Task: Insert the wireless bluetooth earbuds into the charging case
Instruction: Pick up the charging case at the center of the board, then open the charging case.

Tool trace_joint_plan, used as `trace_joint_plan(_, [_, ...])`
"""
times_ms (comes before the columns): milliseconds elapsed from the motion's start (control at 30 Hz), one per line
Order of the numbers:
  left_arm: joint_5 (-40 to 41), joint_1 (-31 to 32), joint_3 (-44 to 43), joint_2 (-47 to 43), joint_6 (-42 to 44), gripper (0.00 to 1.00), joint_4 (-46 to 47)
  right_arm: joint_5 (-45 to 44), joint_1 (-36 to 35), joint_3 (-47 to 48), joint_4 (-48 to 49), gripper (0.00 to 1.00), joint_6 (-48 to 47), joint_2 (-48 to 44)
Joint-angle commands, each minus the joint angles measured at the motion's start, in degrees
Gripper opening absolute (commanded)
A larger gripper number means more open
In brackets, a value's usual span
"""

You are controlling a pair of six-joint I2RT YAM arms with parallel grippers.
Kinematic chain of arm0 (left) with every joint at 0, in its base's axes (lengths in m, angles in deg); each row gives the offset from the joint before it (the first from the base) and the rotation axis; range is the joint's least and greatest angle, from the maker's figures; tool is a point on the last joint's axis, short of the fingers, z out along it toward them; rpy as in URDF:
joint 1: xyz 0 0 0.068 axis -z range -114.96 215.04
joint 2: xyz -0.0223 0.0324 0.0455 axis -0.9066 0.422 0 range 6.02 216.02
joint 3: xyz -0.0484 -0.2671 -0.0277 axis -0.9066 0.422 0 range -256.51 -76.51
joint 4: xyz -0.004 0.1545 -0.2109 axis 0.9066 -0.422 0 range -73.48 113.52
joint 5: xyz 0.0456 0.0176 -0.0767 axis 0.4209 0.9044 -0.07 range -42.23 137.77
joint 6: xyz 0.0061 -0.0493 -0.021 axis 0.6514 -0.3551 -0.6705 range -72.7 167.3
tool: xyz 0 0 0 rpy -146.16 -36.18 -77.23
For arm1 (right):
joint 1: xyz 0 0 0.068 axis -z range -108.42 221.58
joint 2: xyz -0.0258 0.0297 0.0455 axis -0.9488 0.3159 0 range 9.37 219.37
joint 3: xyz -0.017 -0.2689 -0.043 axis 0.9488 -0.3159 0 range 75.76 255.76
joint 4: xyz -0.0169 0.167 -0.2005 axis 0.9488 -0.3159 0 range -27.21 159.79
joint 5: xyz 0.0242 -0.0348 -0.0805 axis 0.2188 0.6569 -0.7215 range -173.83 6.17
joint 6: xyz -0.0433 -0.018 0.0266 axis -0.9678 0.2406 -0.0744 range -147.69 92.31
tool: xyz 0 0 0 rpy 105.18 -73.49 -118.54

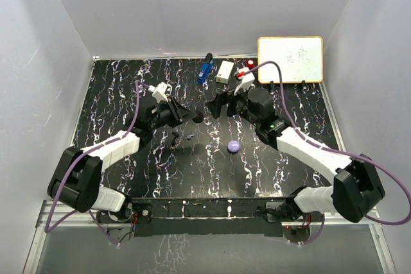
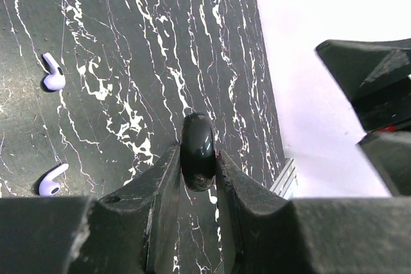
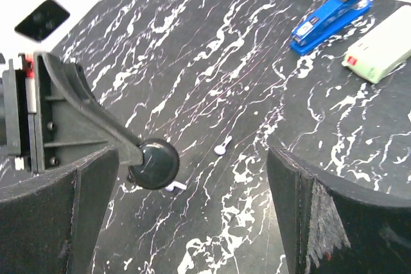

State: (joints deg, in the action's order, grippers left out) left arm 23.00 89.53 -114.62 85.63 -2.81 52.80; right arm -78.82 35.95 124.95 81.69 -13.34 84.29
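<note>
My left gripper (image 1: 194, 118) is shut on a black round puck, the charging case (image 2: 198, 151), and holds it on edge above the table. The case also shows in the right wrist view (image 3: 154, 163). Two lavender earbuds lie on the black marbled table: one farther off (image 2: 52, 75), one nearer (image 2: 51, 183). Both also show in the right wrist view, one in the open (image 3: 223, 147) and one partly under the case (image 3: 174, 186). My right gripper (image 1: 223, 107) is open and empty, facing the case from the right. A lavender round puck (image 1: 234, 145) lies in front of it.
A blue stapler (image 1: 205, 68), a white box (image 1: 225, 72) and a small red-capped item (image 1: 249, 64) sit at the back. A whiteboard (image 1: 290, 59) leans at the back right. White walls enclose the table on three sides.
</note>
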Motion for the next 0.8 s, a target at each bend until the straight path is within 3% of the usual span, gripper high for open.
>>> trace_joint_plan(0, [-0.28, -0.06, -0.28, -2.62, -0.35, 0.00, 1.51, -3.30, 1.06, 0.14, -2.88, 0.98, 5.41, -1.49])
trace_joint_plan(767, [-5.85, -0.06, 0.23, -1.48, -3.41, 0.00, 8.21, -1.42, 1.01, 1.24, -3.71, 0.98, 9.13, 6.06])
